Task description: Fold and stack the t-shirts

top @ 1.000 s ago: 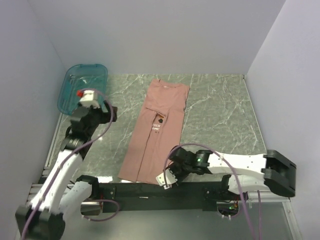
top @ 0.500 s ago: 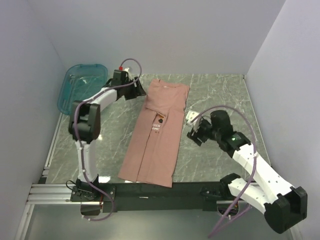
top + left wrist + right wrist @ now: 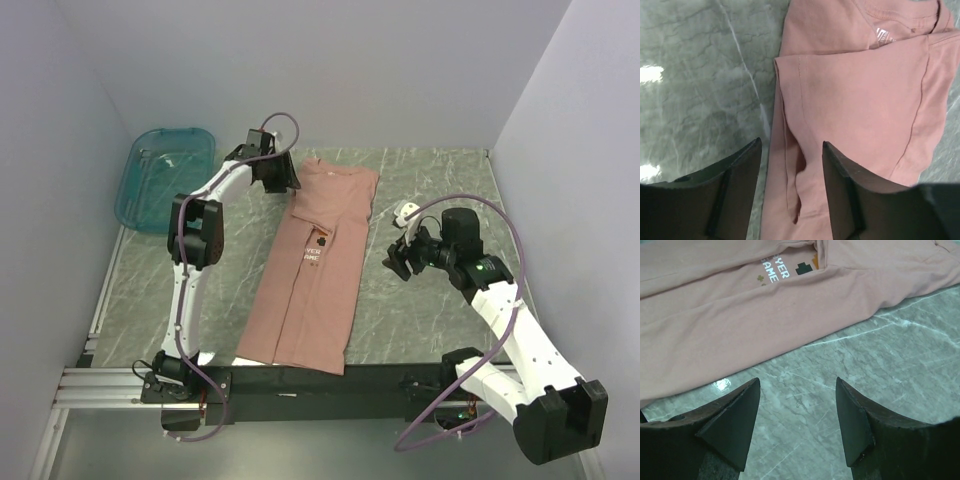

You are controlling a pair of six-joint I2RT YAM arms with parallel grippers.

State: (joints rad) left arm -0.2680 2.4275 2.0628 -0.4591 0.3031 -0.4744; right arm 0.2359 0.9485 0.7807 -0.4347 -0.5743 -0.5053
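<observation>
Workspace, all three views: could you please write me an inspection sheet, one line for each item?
Surface: grey marbled table, with glossy reflections.
Job's things: one pink t-shirt, folded lengthwise into a strip, print up, collar at the far end.
Clutter: teal bin at the far left corner, apart from the shirt.
Grippers: left gripper open, over the shirt's edge near the collar; right gripper open, over bare table beside the shirt.
Cables: purple cable looping along each arm.
Surroundings: plain walls on three sides.

top: high, overlooking table [image 3: 440,190] | wrists: close, downward | shared: t-shirt [image 3: 312,290]
</observation>
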